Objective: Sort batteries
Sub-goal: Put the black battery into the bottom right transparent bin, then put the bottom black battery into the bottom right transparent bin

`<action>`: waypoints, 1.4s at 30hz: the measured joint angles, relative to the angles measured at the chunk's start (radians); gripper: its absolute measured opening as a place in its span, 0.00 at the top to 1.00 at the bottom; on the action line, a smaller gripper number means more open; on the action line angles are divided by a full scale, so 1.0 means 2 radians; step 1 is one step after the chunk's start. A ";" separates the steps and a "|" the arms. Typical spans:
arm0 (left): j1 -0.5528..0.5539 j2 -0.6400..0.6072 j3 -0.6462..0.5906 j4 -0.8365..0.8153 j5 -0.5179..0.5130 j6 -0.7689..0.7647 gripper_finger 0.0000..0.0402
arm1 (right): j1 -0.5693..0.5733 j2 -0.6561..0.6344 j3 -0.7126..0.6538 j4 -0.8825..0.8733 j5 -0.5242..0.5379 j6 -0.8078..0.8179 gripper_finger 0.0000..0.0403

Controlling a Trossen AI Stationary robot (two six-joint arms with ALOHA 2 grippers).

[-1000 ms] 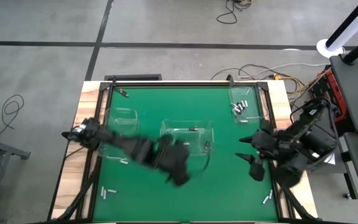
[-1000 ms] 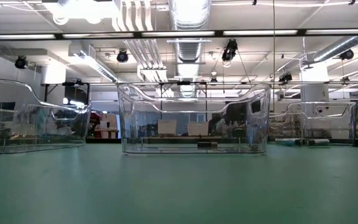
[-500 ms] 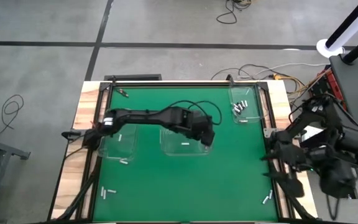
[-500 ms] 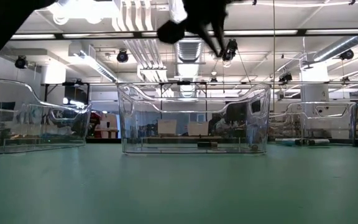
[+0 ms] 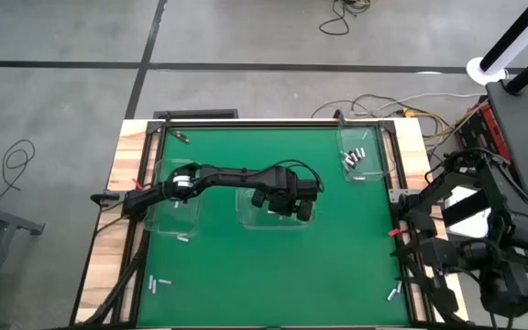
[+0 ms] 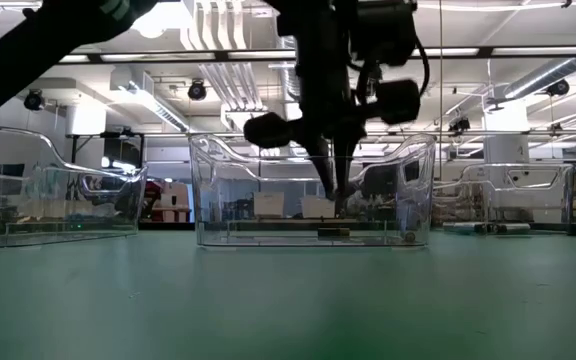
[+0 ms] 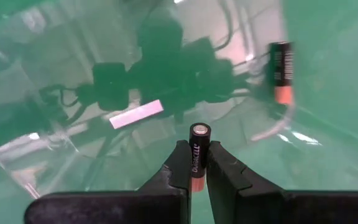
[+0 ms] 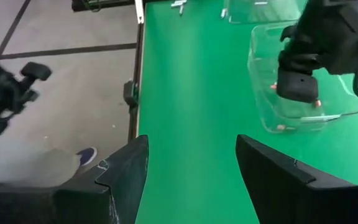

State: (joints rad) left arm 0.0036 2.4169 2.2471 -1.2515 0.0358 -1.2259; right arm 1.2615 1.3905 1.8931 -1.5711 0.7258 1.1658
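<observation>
My left gripper reaches down inside the middle clear bin, shut on a black battery with a copper end. In the low view its fingers stand between the bin's walls. Another black-and-copper battery lies on the bin's floor. My right gripper is open with nothing in it, and is drawn back beyond the table's right edge. More batteries lie in the far right bin. My left gripper pinches the battery's body between its two fingers. The fingers point down from above and lie across the battery. The battery's round end sticks out past the fingertips. It is roughly flat inside the middle bin, above the floor.
A third clear bin stands left of the middle one. Loose batteries lie on the green mat: near left, by the left bin, near right and far left. The mat's near middle is bare.
My left gripper has swung from the mat's near middle toward the far edge, over the middle bin, and has then gone down into it. My right gripper has pulled back from the mat toward the table's right edge and off it.
</observation>
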 joint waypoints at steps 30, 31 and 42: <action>0.040 0.023 0.031 -0.060 0.032 0.045 0.63 | 0.045 0.010 -0.003 0.000 -0.005 0.067 0.36; 0.040 0.023 0.054 -0.076 0.034 0.062 0.60 | 0.044 0.006 -0.003 0.000 -0.010 0.061 0.36; 0.060 -0.187 -0.035 -0.155 -0.166 0.060 0.46 | 0.029 -0.057 -0.003 0.000 0.062 -0.030 0.38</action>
State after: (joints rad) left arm 0.1229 2.0427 2.1772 -1.5618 -0.2954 -1.1067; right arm 1.3202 1.2756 1.8866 -1.5716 0.8492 1.1062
